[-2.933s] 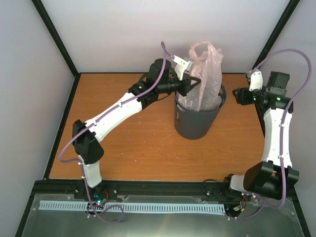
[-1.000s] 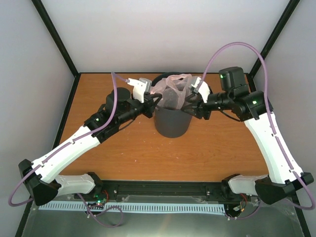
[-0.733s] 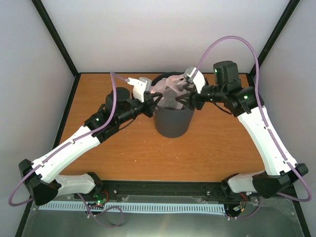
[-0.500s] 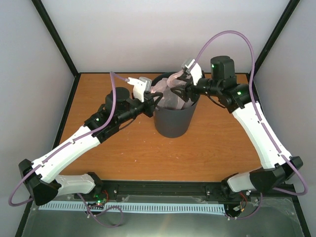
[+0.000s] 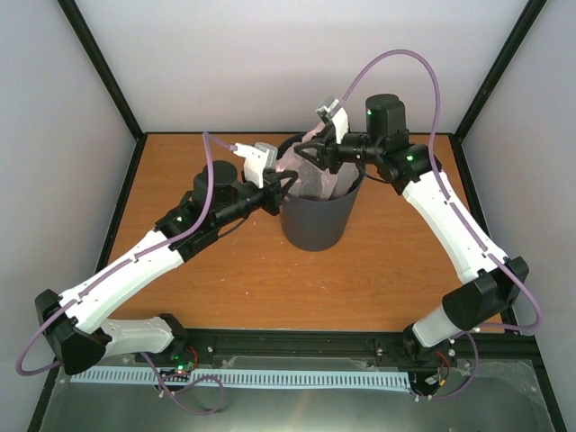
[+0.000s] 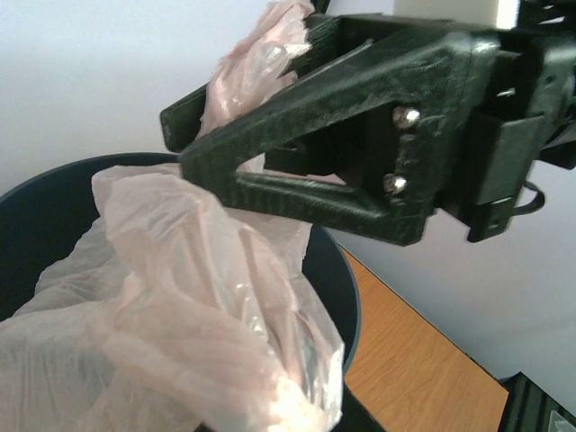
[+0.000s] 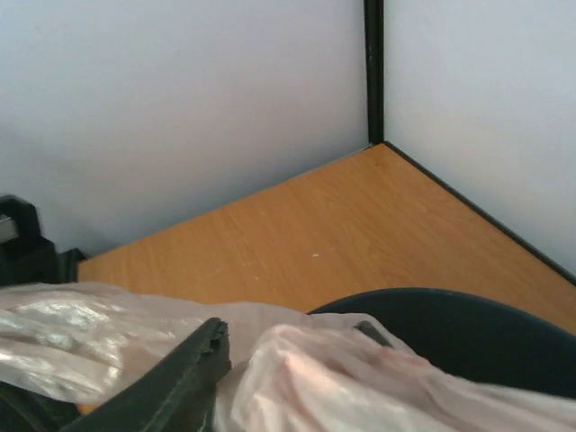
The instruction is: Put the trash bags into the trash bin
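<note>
Top external shows your right gripper (image 5: 310, 155) poised over the mouth of the trash bin (image 5: 315, 229), tilted down toward the left, and it is closing on the trash bag (image 5: 313, 180). In the left wrist view its two black fingers (image 6: 297, 180) stand close together, with a strip of pale-pink film running up between them and out past the tips. (The right wrist view gives you one dark finger and just the tip of the other, low in the frame, with film bunched between them.)

Directly beneath that gripper the rest of the bag sits crumpled inside the bin. Part of it rises above the rim to the fingers, and in the left wrist view a fold drapes over the rim.

Across the bin's mouth from the right gripper, your left gripper (image 5: 277, 187) sits at the left rim, touching it or just beside it, with its jaws pressed together. Pink film billows across the bottom of the left wrist view, so you cannot tell whether any of the bag is caught between them.

The bin stands upright on the orange-brown table (image 5: 225, 270), below both grippers. Beyond the right gripper, the table runs back to white walls (image 7: 180, 108) and a black corner post (image 7: 373, 72).
</note>
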Robot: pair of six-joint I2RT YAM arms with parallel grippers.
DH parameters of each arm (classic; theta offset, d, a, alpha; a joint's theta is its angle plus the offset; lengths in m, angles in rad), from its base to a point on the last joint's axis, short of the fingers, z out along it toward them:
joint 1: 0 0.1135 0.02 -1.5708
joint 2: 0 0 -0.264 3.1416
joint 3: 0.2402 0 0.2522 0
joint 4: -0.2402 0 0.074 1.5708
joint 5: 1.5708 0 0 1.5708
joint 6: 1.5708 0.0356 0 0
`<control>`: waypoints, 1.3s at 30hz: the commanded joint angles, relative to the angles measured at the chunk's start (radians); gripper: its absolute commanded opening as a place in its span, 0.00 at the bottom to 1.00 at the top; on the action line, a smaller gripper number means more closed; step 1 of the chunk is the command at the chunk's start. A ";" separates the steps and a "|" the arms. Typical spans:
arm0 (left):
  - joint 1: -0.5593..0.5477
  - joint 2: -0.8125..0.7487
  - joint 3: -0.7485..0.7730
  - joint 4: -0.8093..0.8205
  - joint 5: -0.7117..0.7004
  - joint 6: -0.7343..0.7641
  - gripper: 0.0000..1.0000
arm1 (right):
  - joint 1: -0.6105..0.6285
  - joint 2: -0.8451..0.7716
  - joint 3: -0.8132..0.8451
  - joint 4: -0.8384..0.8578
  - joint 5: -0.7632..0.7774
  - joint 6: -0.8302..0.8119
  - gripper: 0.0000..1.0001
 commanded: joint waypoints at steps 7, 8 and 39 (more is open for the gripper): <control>-0.001 -0.065 -0.004 -0.022 -0.079 0.025 0.01 | 0.007 -0.139 0.016 -0.148 -0.070 -0.061 0.22; -0.001 -0.074 -0.007 -0.029 -0.090 0.026 0.01 | 0.005 -0.151 0.015 -0.171 -0.065 -0.070 0.22; 0.104 -0.144 -0.144 -0.176 -0.030 -0.082 0.01 | -0.066 -0.687 -0.568 -0.324 0.426 -0.276 0.06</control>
